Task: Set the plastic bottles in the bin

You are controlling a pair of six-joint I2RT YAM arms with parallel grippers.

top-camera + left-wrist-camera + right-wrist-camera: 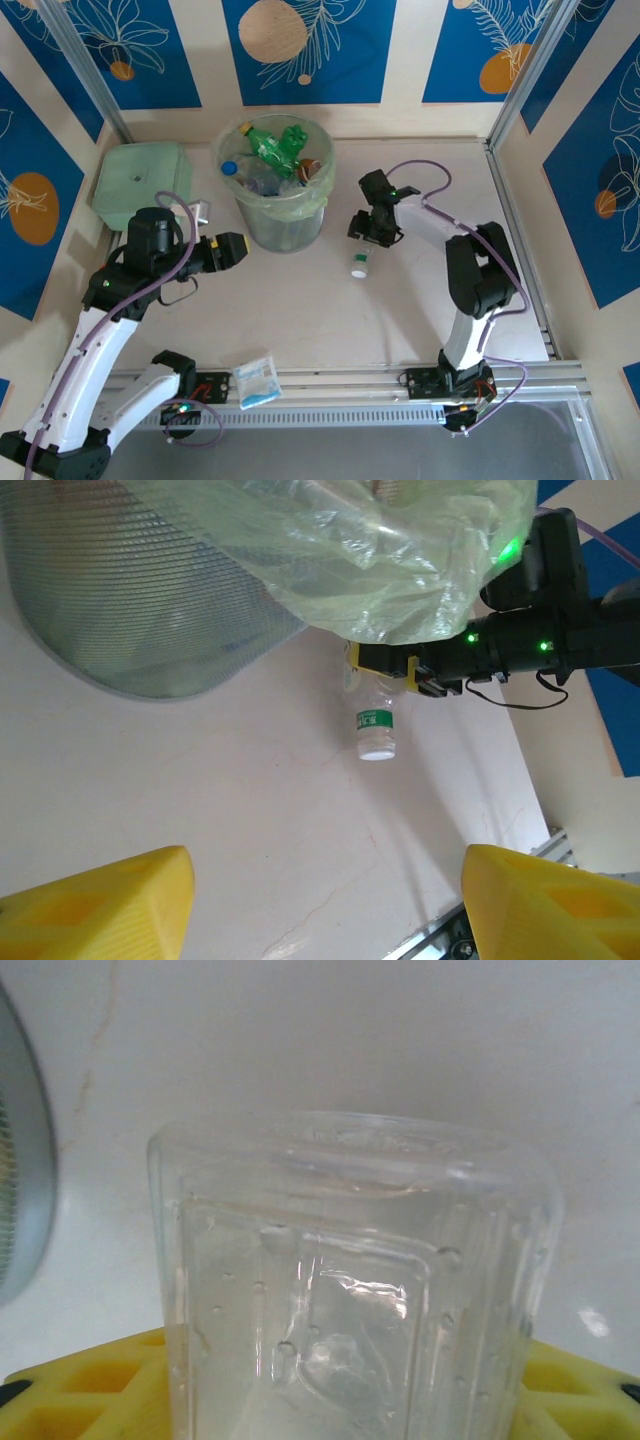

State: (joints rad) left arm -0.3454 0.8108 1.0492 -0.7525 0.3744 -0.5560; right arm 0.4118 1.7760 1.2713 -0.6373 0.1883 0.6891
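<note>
Clear dimpled bottle (squarish, ribbed) between yellow lattice pads

Right wrist: your clear bottle runs off the bottom edge, so you can't see its cap; the bin is a blurred sliver at left. Left wrist: liner covers part of the right tool. Top: piled bottles overlap, you can't count them.

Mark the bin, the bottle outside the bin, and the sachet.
bin [282,230], top view, on its front wall.
bottle [360,259], top view, on its green label.
sachet [256,382], top view, on the middle of the packet.
</note>
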